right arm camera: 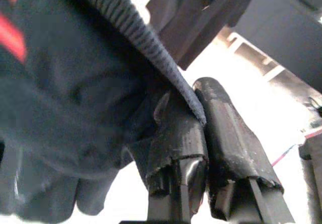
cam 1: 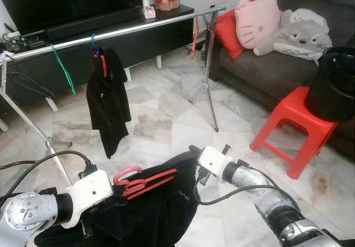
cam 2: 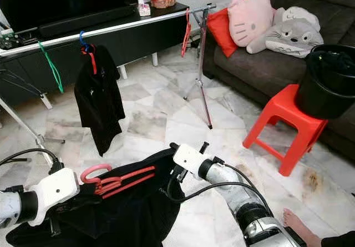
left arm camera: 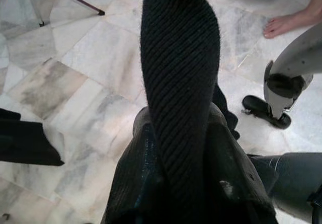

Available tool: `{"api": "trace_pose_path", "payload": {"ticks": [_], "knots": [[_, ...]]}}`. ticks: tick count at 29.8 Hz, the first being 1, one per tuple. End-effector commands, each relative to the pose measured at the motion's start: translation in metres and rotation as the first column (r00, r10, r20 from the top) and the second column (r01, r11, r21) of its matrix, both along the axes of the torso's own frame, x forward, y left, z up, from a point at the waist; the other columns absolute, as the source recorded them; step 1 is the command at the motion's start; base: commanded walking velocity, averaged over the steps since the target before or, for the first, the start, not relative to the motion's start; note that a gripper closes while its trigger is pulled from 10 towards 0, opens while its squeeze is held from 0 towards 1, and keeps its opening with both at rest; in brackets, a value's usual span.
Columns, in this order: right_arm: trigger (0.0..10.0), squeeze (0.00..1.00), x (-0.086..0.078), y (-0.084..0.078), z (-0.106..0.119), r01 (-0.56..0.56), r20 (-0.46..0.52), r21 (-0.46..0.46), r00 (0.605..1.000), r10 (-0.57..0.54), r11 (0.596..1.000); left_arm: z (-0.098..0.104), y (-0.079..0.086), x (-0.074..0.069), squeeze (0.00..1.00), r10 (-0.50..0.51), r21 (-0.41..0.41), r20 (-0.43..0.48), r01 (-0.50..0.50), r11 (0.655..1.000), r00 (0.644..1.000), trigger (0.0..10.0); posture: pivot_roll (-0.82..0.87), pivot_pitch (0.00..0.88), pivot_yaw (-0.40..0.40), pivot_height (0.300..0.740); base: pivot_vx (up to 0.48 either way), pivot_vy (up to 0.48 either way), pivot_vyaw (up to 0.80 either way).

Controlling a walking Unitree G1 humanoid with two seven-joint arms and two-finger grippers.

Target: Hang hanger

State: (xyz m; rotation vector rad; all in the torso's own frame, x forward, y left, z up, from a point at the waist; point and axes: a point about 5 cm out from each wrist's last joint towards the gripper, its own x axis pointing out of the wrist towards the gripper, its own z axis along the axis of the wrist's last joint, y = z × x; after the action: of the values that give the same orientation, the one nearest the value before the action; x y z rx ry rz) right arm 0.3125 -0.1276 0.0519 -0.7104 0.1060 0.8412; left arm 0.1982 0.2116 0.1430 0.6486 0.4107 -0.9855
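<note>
We held red plastic hanger (cam 1: 145,181) with black ribbed garment (cam 2: 127,213). Left gripper (cam 1: 119,190) clamped garment; right gripper (right arm camera: 211,133) pinched garment hem. Next: raise hook to silver metal rail (cam 1: 111,35).

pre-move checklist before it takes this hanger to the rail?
1. Red hanger at left end effector: ok, though the fingers themselves are hidden.
2. Right end effector pinching black garment: ok.
3. Garment seated on hanger: cannot tell, it is bunched.
4. Free space on rail beside hung black shirt: ok.
5. Floor path: not ok, a person's foot is near the right arm.
</note>
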Motion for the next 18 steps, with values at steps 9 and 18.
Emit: {"api": "trace_pose_path", "payload": {"ticks": [9, 18], "knots": [[0.0, 0.0, 0.002, -0.032, -0.011, -0.036, 0.039, -0.386, 0.998, 0.056, 0.922, -0.011, 0.025, -0.007, 0.0, -0.035, 0.245, -0.06, 0.049, 0.968, 0.998, 10.0, -0.06, 0.0, 0.012, 0.74, 0.0, 0.0, 0.0], [0.0, 0.0, 0.005, -0.039, -0.01, -0.052, 0.047, -0.479, 0.995, 0.085, 0.876, -0.005, 0.021, -0.012, 0.0, -0.125, 0.193, -0.138, 0.15, 0.97, 0.983, 10.0, -0.06, 0.0, 0.01, 0.74, 0.0, 0.0, 0.0]]}}
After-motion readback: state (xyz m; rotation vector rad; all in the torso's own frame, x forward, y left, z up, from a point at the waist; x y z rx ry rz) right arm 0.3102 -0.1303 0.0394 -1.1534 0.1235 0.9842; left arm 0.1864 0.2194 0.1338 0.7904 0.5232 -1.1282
